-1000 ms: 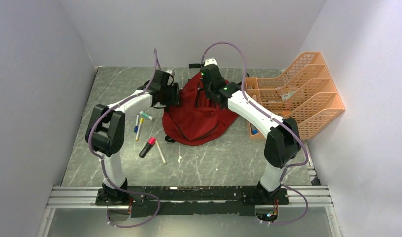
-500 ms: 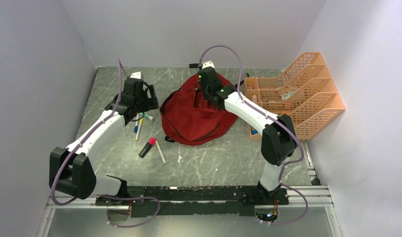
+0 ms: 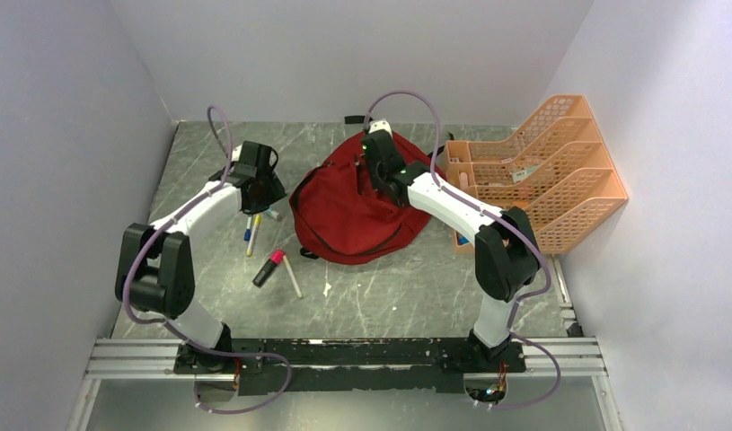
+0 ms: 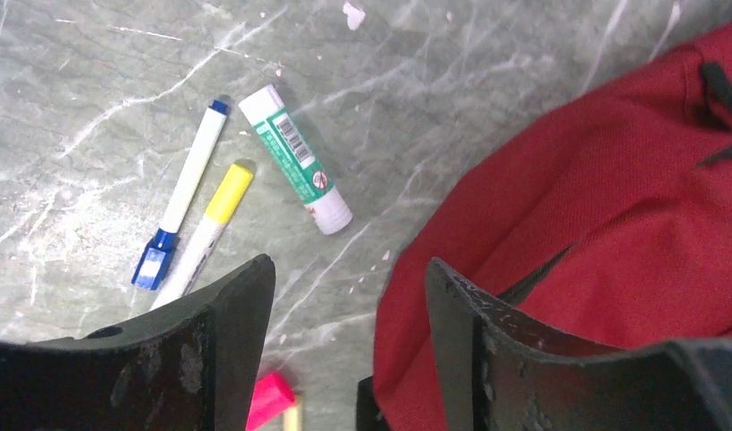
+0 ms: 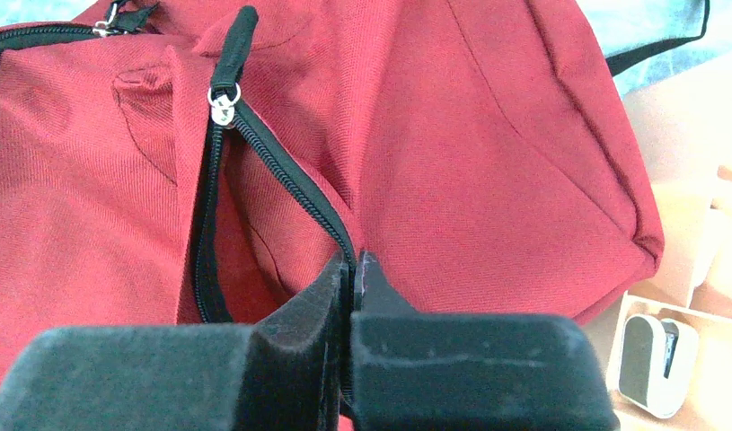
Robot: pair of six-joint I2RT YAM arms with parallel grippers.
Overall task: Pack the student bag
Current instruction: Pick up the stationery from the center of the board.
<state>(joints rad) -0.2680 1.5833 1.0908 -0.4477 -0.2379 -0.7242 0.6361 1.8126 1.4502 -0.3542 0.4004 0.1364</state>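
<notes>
"Pink marker (image 3: 268,267) lies nearest you. Beyond it?"
"Your left gripper (image 4: 348,269) hangs spread and empty beside the pens (image 4: 193,180) at ten o'clock. The student bag (image 3: 348,215) slumps at twelve, your right gripper (image 5: 353,262) pinching its zipper edge. Orange organizer (image 3: 542,171) stands at two."

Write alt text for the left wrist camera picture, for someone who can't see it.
The left gripper, jaws apart and empty, hangs over a grey marbled table beside the dark red backpack. On the table lie a green-and-white glue stick, a blue-capped pen and a yellow-capped marker.
</notes>
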